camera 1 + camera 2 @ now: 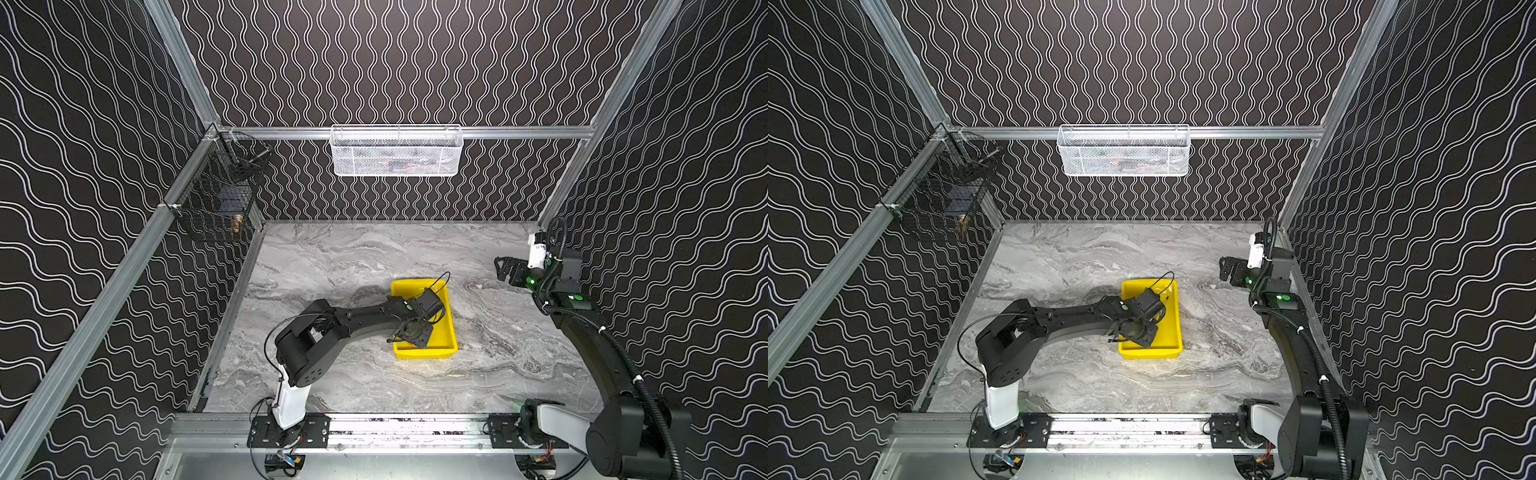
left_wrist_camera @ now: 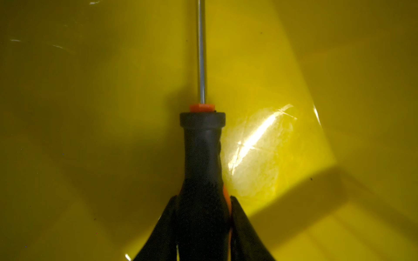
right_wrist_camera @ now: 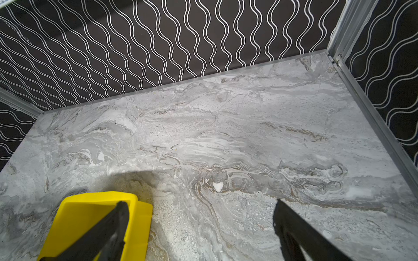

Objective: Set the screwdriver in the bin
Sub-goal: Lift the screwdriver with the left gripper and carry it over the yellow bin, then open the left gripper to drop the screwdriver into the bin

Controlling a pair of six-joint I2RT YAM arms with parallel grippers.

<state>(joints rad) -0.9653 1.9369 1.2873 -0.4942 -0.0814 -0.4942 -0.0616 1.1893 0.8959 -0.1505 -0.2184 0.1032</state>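
Worktop [image 1: 332, 257] middle: screwdriver [image 2: 201, 158] handle is flanked by left gripper [image 2: 202, 198] inside bin [image 2: 339, 67], shaft straight ahead; pinched or loose cannot be told

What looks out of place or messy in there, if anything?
Nothing stands out. The screwdriver points straight out from between the fingers of the left gripper, low inside the yellow bin, which sits flat on the marble table. No spill or damage shows, only light scuffs on the bin's floor.
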